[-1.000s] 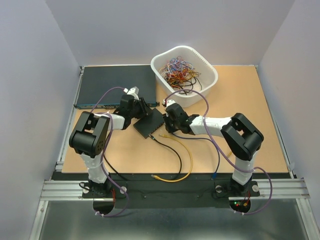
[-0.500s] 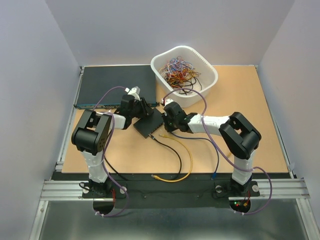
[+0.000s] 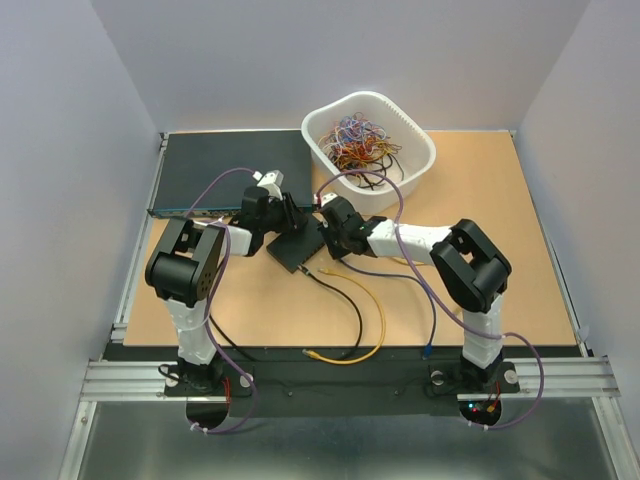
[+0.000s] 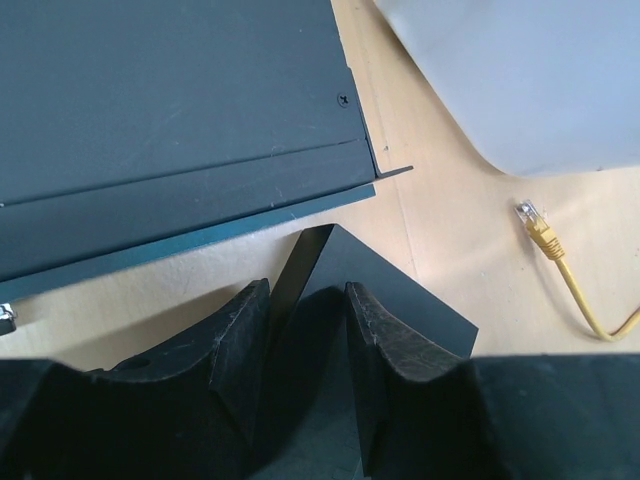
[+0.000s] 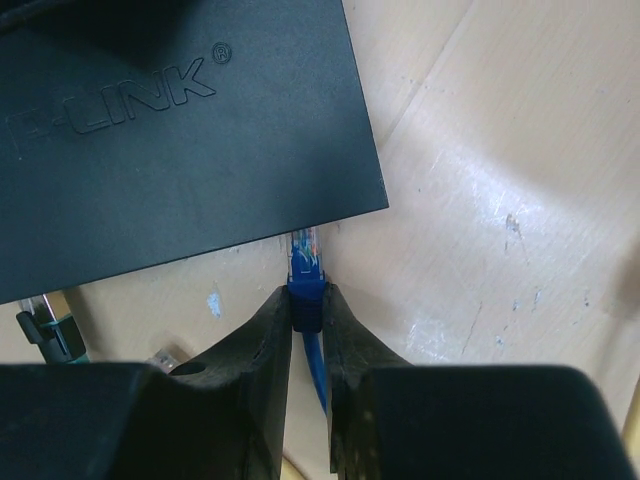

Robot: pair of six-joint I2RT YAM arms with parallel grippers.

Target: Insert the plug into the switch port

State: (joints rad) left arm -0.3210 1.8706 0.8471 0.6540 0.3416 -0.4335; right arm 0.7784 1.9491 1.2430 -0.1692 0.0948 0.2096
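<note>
We see right gripper [image 5: 307,303] shifted left and away from base — blue plug [image 5: 305,262] now just beside small black box [image 5: 170,130] edge; right elbow followed.

A robotics lab's test cell: plain pale walls [image 3: 60,150] box in a tan table [image 3: 500,220] on three sides, and ribbed aluminium rails [image 3: 120,380] run along its near edge. A left arm [image 3: 185,275] and a right arm [image 3: 470,270], white-jointed and trailing purple cabling, are bolted there, with small status lights [image 3: 480,407] glowing at the right base. The props are network hardware, not household goods: a dark rack-width unit [image 3: 225,165], a small black box [image 3: 298,250] with "P-LINK" lettering in the right wrist view, a white basket [image 3: 410,180] of tangled coloured wires [image 3: 358,140], a yellow lead [image 3: 375,310], a black lead [image 3: 345,300] and a blue plug [image 5: 305,262].
</note>
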